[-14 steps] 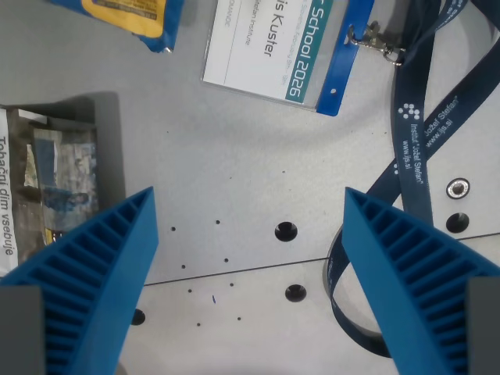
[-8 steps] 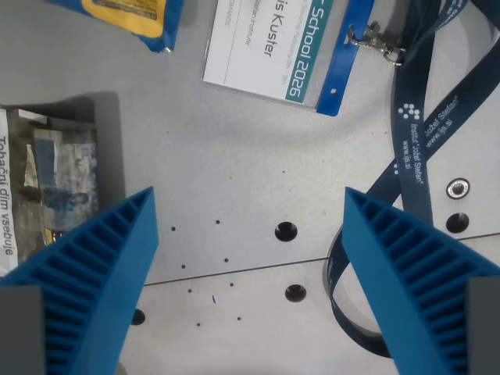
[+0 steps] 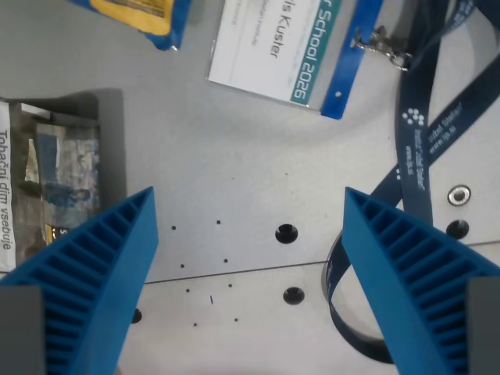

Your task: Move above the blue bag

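unmoved blue bag (image 3: 137, 17) — only its corner visible.

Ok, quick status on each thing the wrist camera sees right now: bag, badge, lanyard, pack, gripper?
blue bag: flat on the table at the top edge, mostly out of frame, not under the gripper.
name badge: face up, clipped to the lanyard.
lanyard: loose, looped on the table.
cigarette pack: lying flat at the wrist view's left.
gripper: open, empty, over bare table.

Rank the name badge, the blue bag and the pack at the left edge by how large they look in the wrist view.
1. name badge
2. pack, though cut by the edge
3. blue bag, mostly out of frame, so its true size is unsure
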### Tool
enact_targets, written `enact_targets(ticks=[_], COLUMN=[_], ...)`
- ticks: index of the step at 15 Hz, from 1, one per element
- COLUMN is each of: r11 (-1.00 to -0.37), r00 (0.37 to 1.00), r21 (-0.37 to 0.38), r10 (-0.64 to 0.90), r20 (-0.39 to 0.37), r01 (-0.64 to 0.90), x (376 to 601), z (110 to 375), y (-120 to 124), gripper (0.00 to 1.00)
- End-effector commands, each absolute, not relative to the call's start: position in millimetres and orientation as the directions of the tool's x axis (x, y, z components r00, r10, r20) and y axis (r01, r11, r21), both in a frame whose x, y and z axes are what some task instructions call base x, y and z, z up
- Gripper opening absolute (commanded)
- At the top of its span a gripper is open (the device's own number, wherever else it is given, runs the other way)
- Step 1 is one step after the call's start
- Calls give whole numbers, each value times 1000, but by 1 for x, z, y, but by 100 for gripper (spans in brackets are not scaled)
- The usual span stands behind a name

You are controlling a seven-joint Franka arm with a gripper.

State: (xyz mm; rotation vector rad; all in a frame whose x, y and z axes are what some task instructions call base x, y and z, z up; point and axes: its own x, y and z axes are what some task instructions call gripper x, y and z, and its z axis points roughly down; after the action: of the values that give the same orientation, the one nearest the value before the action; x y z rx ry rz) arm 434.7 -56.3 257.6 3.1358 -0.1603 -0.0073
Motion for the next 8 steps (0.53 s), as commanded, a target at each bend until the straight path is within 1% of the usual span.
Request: enact_targets(ticks=[1, 4, 8], r11=[-998, -988, -959], r00=[998, 988, 959], r21=[0, -4, -14], r10=[58, 154, 284], r20=[8, 6, 5], r01=[58, 154, 284], x=[443, 449, 460], z=[253, 248, 241], y=[-53, -47, -36], gripper=[100, 100, 100])
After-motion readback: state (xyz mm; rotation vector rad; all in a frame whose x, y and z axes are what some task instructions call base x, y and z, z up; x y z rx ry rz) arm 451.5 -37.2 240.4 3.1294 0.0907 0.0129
